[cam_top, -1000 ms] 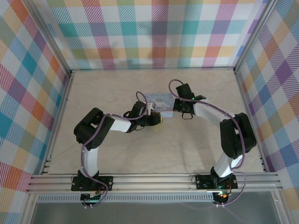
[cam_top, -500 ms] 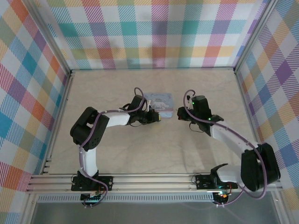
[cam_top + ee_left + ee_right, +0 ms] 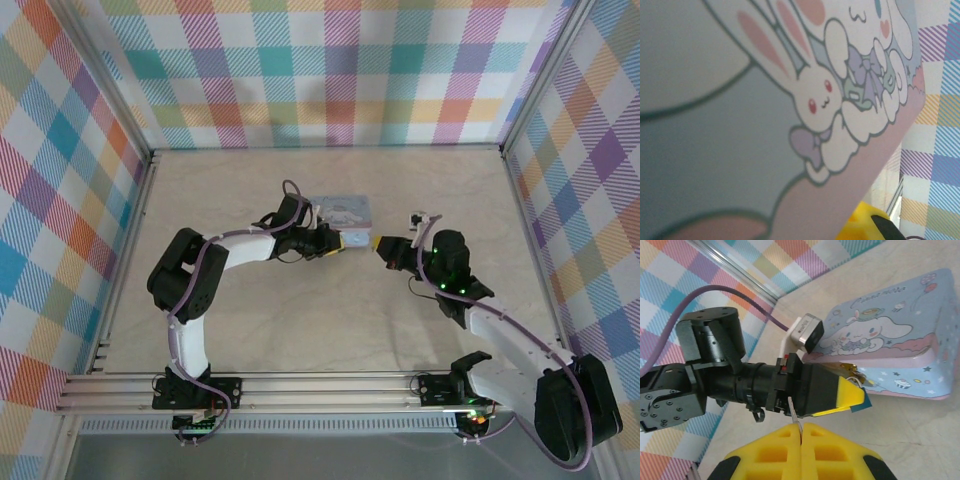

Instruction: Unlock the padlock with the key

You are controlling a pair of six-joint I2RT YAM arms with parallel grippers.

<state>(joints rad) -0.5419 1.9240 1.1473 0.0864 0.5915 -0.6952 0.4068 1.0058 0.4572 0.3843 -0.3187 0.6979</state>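
**Item 1, left arm.** You find it reaching from its base at the near left across the tabletop toward the middle.

**Item 2, left end effector.** Its yellow-tipped fingers are drawn almost fully together. A small bluish piece, the padlock, is pinched at their tips, with thin metal loops just above it. It sits just in front of the tin's near long side; you cannot tell whether the two touch.

**Item 3, tin.** Rectangular and pastel blue and pink, it has a white cartoon figure on the lid and lies flat on the tabletop.

**Item 4, key.** A thin metal blade stands out of the seam between the right fingers. In your right wrist view it crosses the left end effector's dark body, to one side of the padlock. Contact cannot be told.

**Item 5, right end effector.** Its yellow fingers are pressed together, gripping the key. From overhead it faces the left end effector tip to tip, with a small gap between them.
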